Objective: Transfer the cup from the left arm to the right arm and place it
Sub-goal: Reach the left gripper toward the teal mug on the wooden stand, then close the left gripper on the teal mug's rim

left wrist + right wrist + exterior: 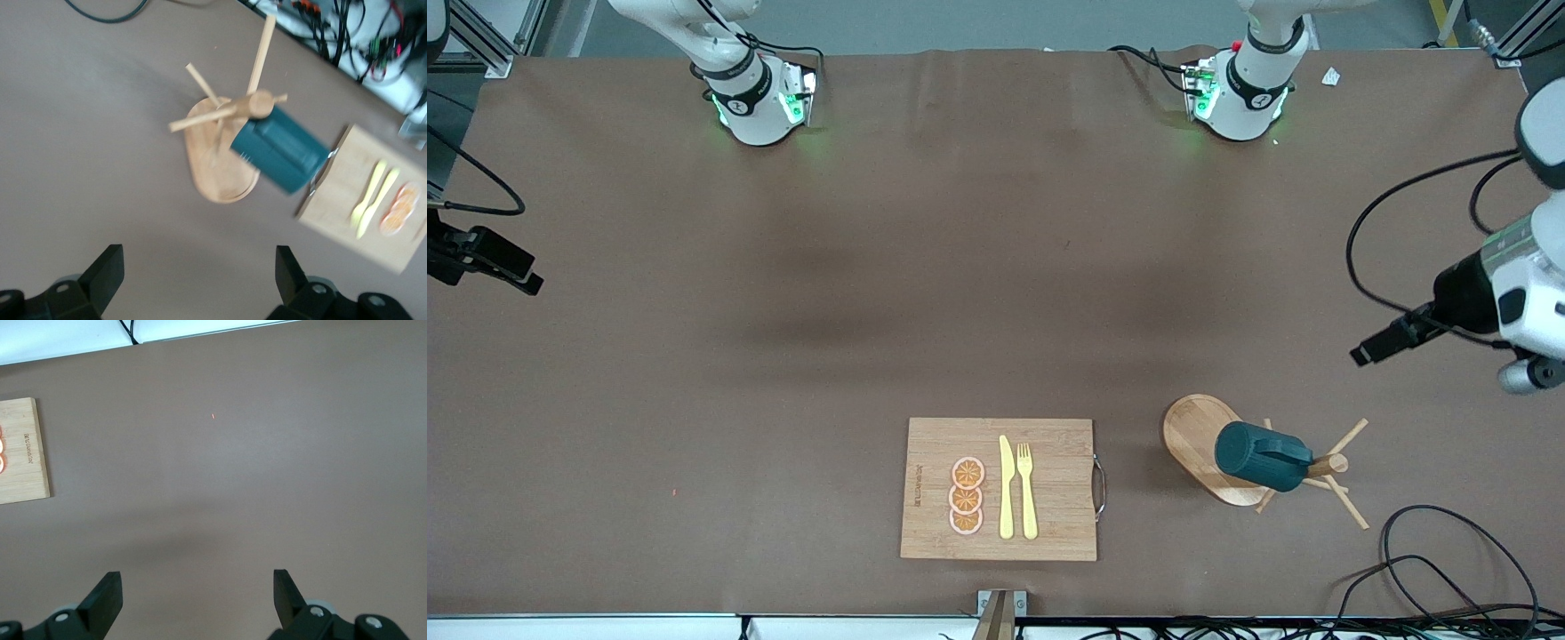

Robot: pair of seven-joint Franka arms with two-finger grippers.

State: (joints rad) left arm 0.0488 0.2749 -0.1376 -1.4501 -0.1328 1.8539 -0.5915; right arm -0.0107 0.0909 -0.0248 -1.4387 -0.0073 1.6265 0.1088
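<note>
The dark teal cup (1258, 456) hangs tilted on a peg of a wooden mug tree (1196, 431), at the left arm's end of the table and near the front camera. Its inside is hidden. It also shows in the left wrist view (280, 150), on the tree (220, 170). My left gripper (198, 280) is open and empty, up in the air over bare table beside the tree. Its wrist (1516, 302) shows at the edge of the front view. My right gripper (197, 597) is open and empty over bare table at the right arm's end.
A wooden cutting board (1058, 489) with three orange slices (967, 496), a yellow knife (1006, 489) and a yellow fork (1027, 489) lies beside the tree, toward the right arm's end. Black cables (1449, 569) lie near the table's front corner by the tree.
</note>
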